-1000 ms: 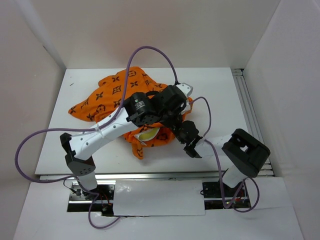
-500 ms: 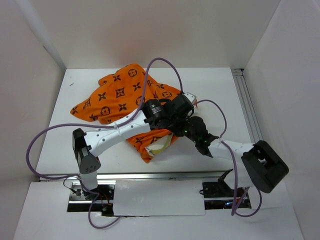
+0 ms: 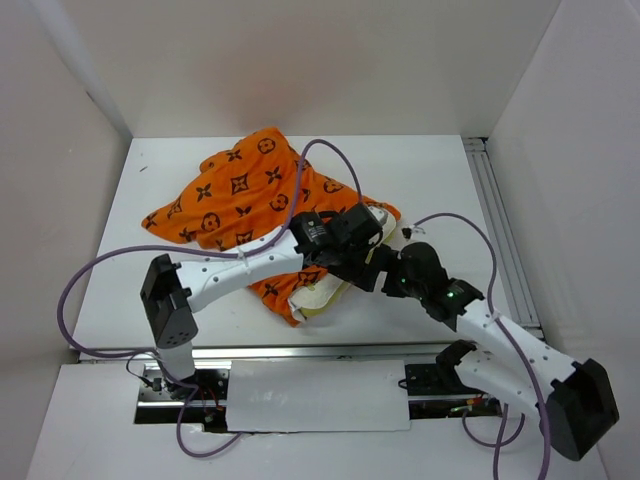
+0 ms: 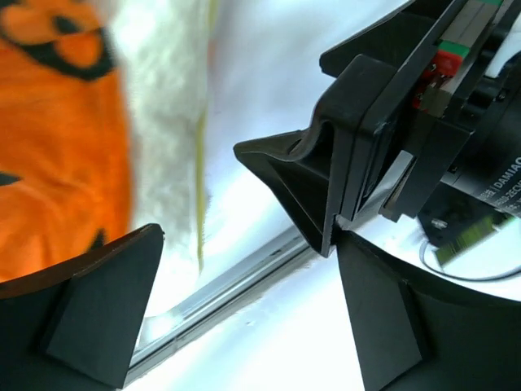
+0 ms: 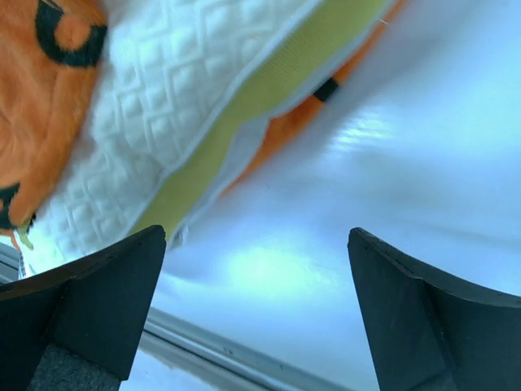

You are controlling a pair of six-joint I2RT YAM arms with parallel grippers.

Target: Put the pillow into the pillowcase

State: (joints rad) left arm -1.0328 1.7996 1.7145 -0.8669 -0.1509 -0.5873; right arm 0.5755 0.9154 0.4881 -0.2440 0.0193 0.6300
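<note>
The orange pillowcase [image 3: 245, 195] with dark brown motifs lies crumpled on the white table, left of centre. The cream pillow [image 3: 322, 293] with yellow-green piping sticks out of its near right end; the rest is hidden in the cloth. My left gripper [image 3: 366, 262] hangs open just right of that end, and my right gripper [image 3: 392, 282] stands open close beside it. In the left wrist view the open gripper [image 4: 248, 236] frames bare table, with pillow [image 4: 167, 122] and pillowcase [image 4: 57, 147] to the left. The open right gripper [image 5: 256, 236] holds nothing; the quilted pillow [image 5: 179, 106] lies above it.
A metal rail [image 3: 300, 350] runs along the table's near edge and another [image 3: 500, 220] along its right side. White walls close in the back and both sides. Purple cables [image 3: 330, 150] loop over the pillowcase. The right gripper's body [image 4: 366, 138] sits close to the left fingers.
Both grippers have opened and let go of the bundle. The pillowcase has settled flatter on the table. The right arm has stretched out from the near right, its elbow dropping low.
</note>
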